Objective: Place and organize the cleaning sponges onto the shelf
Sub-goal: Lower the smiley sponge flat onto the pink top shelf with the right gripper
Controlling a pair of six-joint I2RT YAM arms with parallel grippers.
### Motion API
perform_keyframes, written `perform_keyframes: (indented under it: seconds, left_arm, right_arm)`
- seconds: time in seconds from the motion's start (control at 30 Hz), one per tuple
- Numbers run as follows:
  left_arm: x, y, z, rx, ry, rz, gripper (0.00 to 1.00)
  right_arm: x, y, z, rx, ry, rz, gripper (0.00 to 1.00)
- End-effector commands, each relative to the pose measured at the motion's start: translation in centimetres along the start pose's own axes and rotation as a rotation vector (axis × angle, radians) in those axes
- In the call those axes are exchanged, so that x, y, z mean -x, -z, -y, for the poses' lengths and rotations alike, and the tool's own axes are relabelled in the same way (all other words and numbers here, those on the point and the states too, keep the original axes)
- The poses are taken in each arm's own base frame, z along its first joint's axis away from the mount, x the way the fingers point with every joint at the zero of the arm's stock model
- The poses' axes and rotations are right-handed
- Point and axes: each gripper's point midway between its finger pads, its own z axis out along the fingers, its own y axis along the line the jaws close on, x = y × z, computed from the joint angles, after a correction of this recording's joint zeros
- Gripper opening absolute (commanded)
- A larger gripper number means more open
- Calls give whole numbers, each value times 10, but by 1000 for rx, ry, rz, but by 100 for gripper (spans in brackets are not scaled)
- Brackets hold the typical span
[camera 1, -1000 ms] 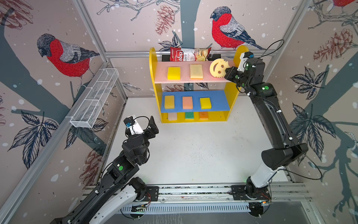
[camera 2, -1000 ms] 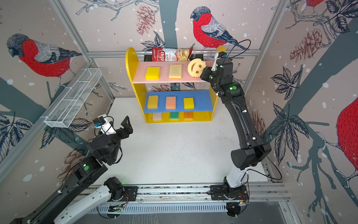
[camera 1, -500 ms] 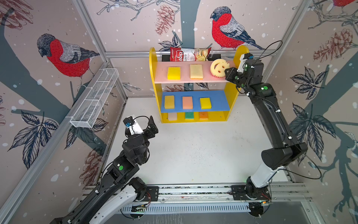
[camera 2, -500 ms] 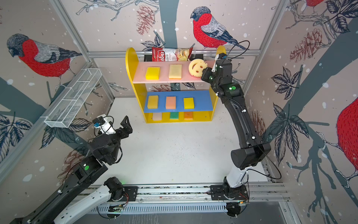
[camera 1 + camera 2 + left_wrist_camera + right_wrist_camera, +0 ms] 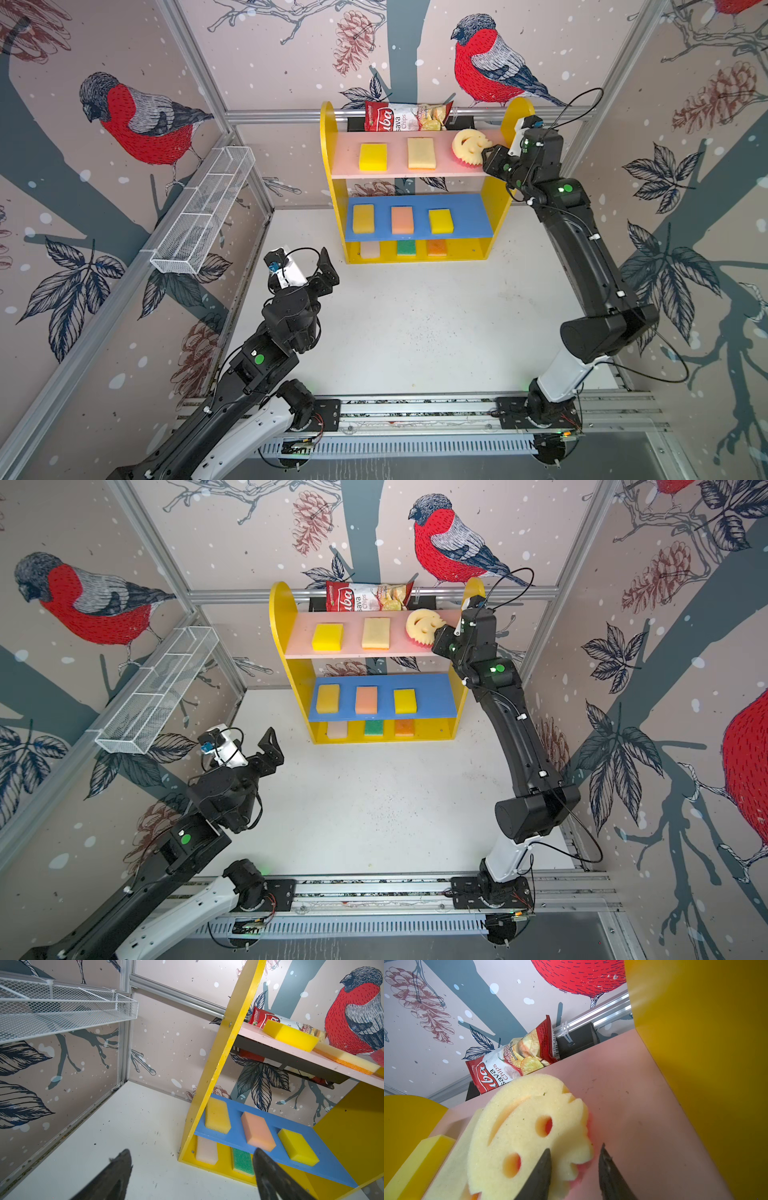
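Observation:
The shelf [image 5: 330, 174] stands at the back wall. On its pink upper board lie a yellow sponge [image 5: 372, 156], a cream sponge [image 5: 421, 153] and the round smiley sponge [image 5: 467, 145] [image 5: 529, 1126], which sits tilted. My right gripper [image 5: 486, 156] [image 5: 575, 1148] is open around the smiley sponge's toothed rim, with one finger [image 5: 608, 1167] clear of the foam. Three sponges [image 5: 402, 219] lie on the blue board. A cream, a green [image 5: 406, 247] and an orange sponge lie on the base. My left gripper [image 5: 311, 270] [image 5: 191, 1151] hangs open and empty over the floor.
A red-and-white chips bag [image 5: 405, 117] lies behind the pink board. A long white wire-mesh rack [image 5: 203, 212] is fixed to the left wall. The shelf's yellow right side [image 5: 695, 1064] stands close beside my right gripper. The white floor [image 5: 415, 324] spreads before the shelf.
My right jaws have spread apart and loosened from the smiley sponge, which has settled lower onto the pink board. The left arm has not moved.

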Motion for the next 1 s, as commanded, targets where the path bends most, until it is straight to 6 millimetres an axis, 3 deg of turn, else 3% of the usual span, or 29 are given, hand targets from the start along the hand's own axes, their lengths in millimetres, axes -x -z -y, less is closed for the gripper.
perform_keyframes:
  seconds: [0.0, 0.1, 0.2, 0.47, 0.6, 0.97]
  left_arm:
    - [4, 0, -2, 12, 6, 11, 90]
    - [4, 0, -1, 12, 8, 8, 90]
    - [3, 0, -2, 12, 10, 8, 90]
    - [1, -1, -2, 14, 7, 0, 90]
    - [1, -1, -3, 17, 6, 1, 90]
    - [2, 0, -3, 19, 8, 4, 90]
  right_arm:
    - [1, -1, 3, -17, 23, 7, 38]
    - [2, -2, 4, -21, 25, 13, 41]
    - [3, -4, 5, -22, 26, 14, 52]
    - [2, -11, 7, -29, 23, 9, 61]
    - [5, -11, 6, -25, 18, 19, 70]
    - [26, 0, -13, 36, 17, 53, 75]
